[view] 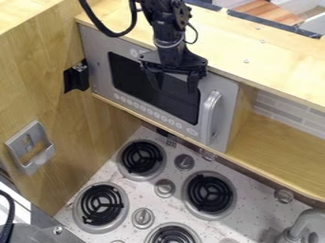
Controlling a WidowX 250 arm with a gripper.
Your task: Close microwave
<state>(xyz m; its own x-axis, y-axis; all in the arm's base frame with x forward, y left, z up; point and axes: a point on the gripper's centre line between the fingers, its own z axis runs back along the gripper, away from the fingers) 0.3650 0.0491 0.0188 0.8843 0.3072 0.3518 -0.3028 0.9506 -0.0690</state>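
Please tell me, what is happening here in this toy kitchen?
A black robot arm has its open two-finger gripper in front of the grey microwave door with a dark window. The gripper holds nothing; I cannot tell if it touches the door. The door looks closed, or almost, above a speckled white stovetop with black coil burners.

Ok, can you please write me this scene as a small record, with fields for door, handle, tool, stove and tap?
door: looks shut, or very nearly
handle: at the door's right end, not held
tool: open, empty, in front of the window in this view
stove: below the door; four burners at least partly in view, black coils
tap: lower right corner of view
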